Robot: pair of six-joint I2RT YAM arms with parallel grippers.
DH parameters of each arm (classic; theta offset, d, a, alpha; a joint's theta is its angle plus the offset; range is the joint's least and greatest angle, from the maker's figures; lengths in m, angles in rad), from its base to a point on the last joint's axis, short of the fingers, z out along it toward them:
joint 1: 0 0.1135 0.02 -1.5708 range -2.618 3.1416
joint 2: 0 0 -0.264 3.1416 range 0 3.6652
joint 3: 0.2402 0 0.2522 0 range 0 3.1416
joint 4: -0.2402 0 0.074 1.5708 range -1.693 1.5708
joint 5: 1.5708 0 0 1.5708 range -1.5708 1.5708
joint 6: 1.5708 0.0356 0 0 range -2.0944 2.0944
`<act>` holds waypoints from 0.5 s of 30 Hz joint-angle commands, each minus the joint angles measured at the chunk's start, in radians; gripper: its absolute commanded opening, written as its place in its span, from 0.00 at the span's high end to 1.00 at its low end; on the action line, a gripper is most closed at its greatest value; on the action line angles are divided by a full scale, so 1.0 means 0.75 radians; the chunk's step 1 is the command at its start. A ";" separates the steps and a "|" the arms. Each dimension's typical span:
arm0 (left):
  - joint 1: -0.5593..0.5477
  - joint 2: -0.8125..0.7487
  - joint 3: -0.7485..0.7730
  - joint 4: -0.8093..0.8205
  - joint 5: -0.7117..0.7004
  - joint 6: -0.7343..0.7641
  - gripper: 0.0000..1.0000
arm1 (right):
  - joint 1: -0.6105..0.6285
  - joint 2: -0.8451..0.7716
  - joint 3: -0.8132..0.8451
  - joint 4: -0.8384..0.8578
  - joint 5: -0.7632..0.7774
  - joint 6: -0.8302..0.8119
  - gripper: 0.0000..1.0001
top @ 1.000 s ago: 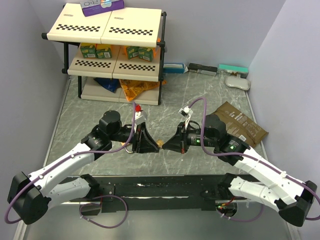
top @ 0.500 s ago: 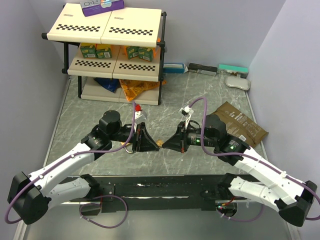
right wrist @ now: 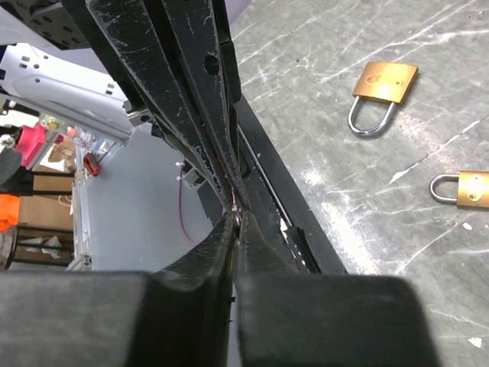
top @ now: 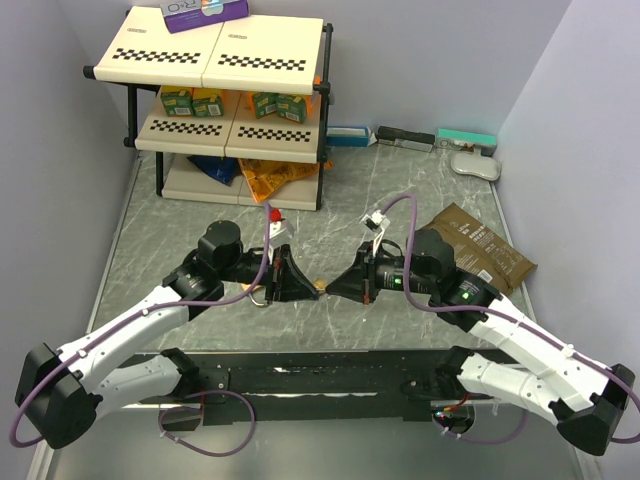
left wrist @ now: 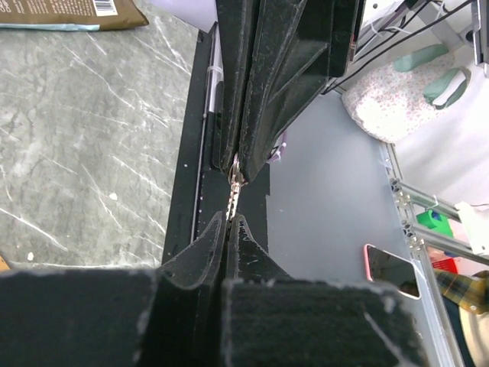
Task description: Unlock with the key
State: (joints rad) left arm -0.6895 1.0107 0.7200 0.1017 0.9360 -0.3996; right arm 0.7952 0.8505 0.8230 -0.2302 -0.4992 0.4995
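My two grippers meet tip to tip above the marbled table, left gripper (top: 311, 288) and right gripper (top: 331, 288). The key (left wrist: 234, 186) is a thin toothed metal strip that spans the small gap between them. In the left wrist view my left gripper (left wrist: 230, 219) is shut with the key's near end pinched in its tips. The right gripper (left wrist: 236, 160) holds the far end. In the right wrist view my right gripper (right wrist: 239, 216) is shut on the key (right wrist: 238, 208). A larger brass padlock (right wrist: 384, 90) and a smaller brass padlock (right wrist: 464, 189) lie flat on the table beyond.
A checkered shelf rack (top: 225, 60) with snack boxes stands at the back left. A brown pouch (top: 482, 250) lies behind the right arm. Small boxes (top: 405, 137) line the back wall. A black rail (top: 330, 375) runs along the near edge.
My left gripper's jaws have closed onto the key. Both arms stay where they were, and the right gripper has kept its grip.
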 commanded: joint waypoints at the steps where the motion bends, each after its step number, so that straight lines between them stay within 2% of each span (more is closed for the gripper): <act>1: -0.001 0.012 0.007 -0.056 0.036 0.085 0.99 | -0.048 -0.038 0.011 0.023 -0.015 -0.038 0.80; 3: -0.001 0.031 0.007 -0.064 0.069 0.095 0.99 | -0.046 -0.036 0.038 -0.071 -0.022 -0.109 0.58; 6: -0.003 0.049 0.020 -0.105 0.077 0.115 0.99 | -0.044 -0.048 0.099 -0.200 -0.005 -0.197 0.43; 10: -0.003 0.086 0.052 -0.187 0.104 0.169 0.99 | -0.031 -0.081 0.118 -0.272 0.007 -0.261 0.38; 15: -0.003 0.145 0.097 -0.256 0.122 0.222 0.99 | -0.007 -0.042 0.099 -0.262 -0.034 -0.277 0.42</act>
State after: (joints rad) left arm -0.6914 1.1027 0.7357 -0.0528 0.9798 -0.2909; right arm 0.7696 0.8078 0.8642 -0.4114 -0.5049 0.3313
